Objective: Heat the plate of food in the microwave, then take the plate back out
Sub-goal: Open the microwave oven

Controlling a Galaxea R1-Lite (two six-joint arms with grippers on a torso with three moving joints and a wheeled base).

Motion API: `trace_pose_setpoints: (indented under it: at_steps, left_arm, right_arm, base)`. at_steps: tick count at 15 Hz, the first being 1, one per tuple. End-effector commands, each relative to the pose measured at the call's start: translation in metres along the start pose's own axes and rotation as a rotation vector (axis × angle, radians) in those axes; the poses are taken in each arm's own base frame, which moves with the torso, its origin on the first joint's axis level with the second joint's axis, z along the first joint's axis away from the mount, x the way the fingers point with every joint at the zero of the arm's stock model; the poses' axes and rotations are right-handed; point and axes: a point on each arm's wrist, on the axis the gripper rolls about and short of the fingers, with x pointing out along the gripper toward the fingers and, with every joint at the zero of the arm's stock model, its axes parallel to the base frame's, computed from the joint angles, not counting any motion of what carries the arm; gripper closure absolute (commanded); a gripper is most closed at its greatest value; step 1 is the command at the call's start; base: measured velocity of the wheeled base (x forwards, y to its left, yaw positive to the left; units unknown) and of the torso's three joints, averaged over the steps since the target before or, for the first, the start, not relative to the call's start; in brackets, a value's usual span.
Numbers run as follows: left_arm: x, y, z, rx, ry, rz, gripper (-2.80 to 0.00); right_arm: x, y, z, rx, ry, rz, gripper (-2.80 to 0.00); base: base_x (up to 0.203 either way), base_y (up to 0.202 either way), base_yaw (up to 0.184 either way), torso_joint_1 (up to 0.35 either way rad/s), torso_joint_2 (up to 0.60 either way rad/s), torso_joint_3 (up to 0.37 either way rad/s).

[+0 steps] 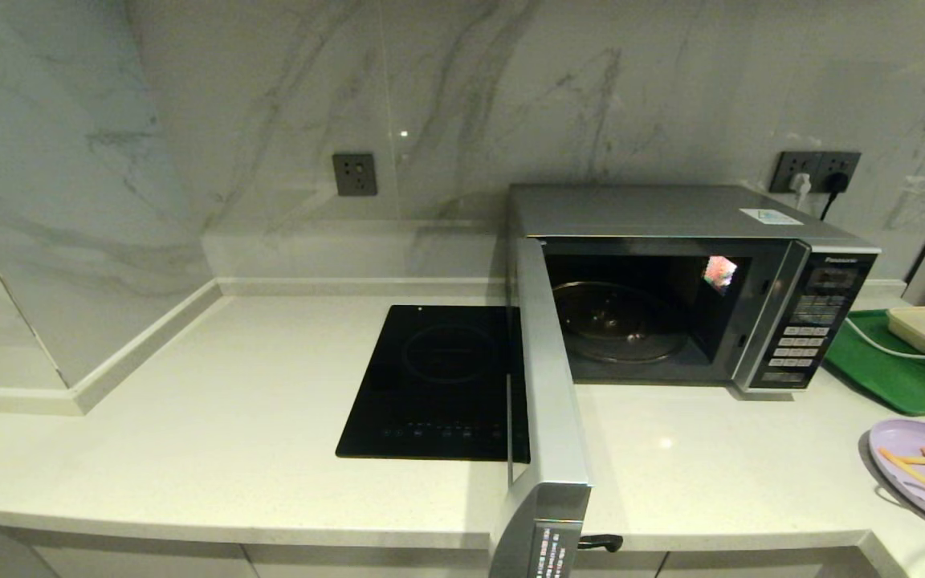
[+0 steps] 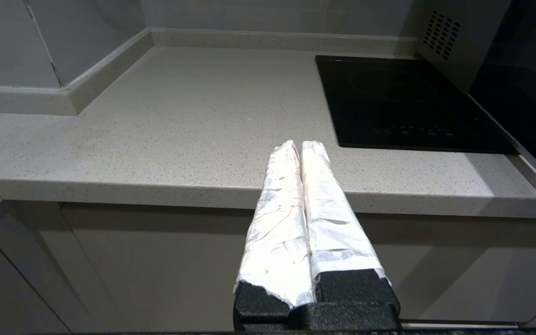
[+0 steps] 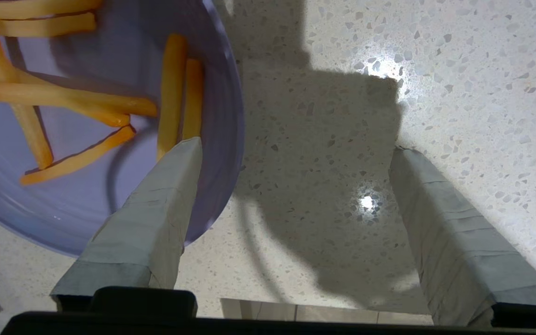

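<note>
Lying on the plate of food [image 1: 924, 470]: orange fries [image 3: 86, 100].

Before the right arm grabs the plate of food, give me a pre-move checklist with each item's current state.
1. Microwave door swung open: ok.
2. Cavity free, only the glass turntable inside: ok.
3. Right gripper open: ok.
4. Plate rim between its fingers: ok; one finger is over the plate of food, the other over bare counter, rim near the first.
5. Fries all lying on the plate: ok.
6. Left gripper shut, parked at the counter edge, away from the door: ok.
</note>
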Motion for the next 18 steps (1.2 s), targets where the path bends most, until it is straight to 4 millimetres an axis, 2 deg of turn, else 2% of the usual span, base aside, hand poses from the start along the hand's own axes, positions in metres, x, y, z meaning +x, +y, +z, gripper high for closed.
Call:
trace_pose_setpoints:
  at_steps: [1,7,15,16,18]
  left_arm:
    - [0.000,0.000,0.000,-0.001,0.000,0.000,0.00]
    - [0.000,0.000,0.000,-0.001,0.000,0.000,0.00]
    - [0.000,0.000,0.000,-0.001,0.000,0.001,0.00]
    - [0.000,0.000,0.000,0.000,0.000,0.000,0.00]
    - [0.000,0.000,0.000,0.000,0.000,0.000,0.00]
  right_arm:
    - [0.009,0.001,-0.001,0.003,0.007,-0.014,-2.80]
    - [0.026,0.001,0.000,0.009,0.019,-0.038,-2.80]
    - [0.036,0.000,0.000,0.011,0.020,-0.049,-2.80]
    - [0.036,0.000,0.000,0.012,0.020,-0.050,0.00]
    - [0.037,-0.001,0.000,0.012,0.023,-0.053,0.00]
  base:
    - [0.000,0.000,0.000,0.000,0.00,0.000]
    - [0.000,0.000,0.000,0.000,0.00,0.000]
    - [0.000,0.000,0.000,0.000,0.00,0.000]
    - [0.000,0.000,0.000,0.000,0.00,0.000]
    - [0.000,0.000,0.000,0.000,0.00,0.000]
